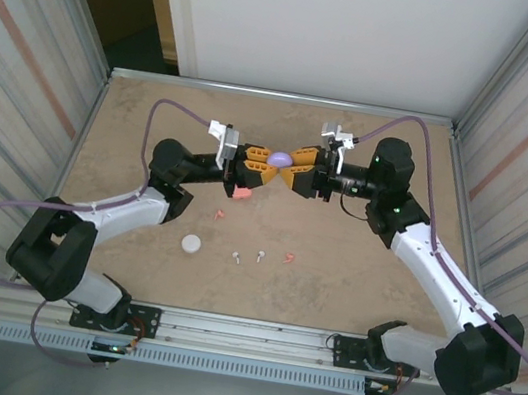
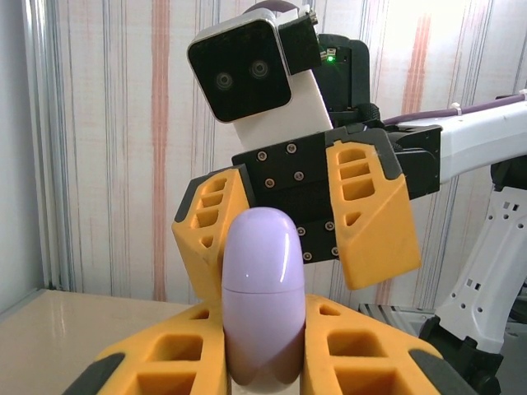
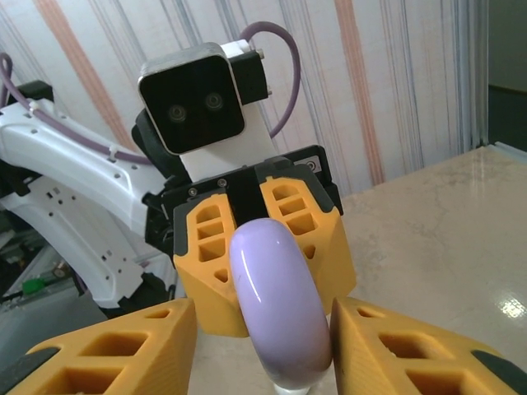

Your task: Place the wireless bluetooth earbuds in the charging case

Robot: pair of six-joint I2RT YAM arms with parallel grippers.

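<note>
Case: lilac egg-shaped plastic charging case, lid shut with a seam round its waist. It is held in the air above the middle of the surface, somewhat toward the far edge, between the two grippers.
Left gripper: left gripper is clenched on the lilac case. In the left wrist view its orange fingers press against both sides of the case's lower half.
Right gripper: right gripper faces the left one from the opposite side, its jaws standing either side of the case's other end. In the right wrist view one orange finger sits at the case's side, touching or nearly so. The other stands apart from it with a visible gap, so there is no grasp here.
Pink earbuds: two coral-pink stemmed plastic earbuds lie on the surface. One is left of the middle; the other is nearer the near edge, right of the middle. Both are well apart from the case.
White earbuds: two white stemmed plastic earbuds lie near each other, between the pink ones and toward the near edge.
Puck: white round plastic puck lies flat, left of the white earbuds.
Pink piece: coral-pink plastic piece is on the surface just beside the left gripper's underside. What it is cannot be told.
Surface: tan marbled table surface carries all the loose items in its middle-to-near part.
</note>
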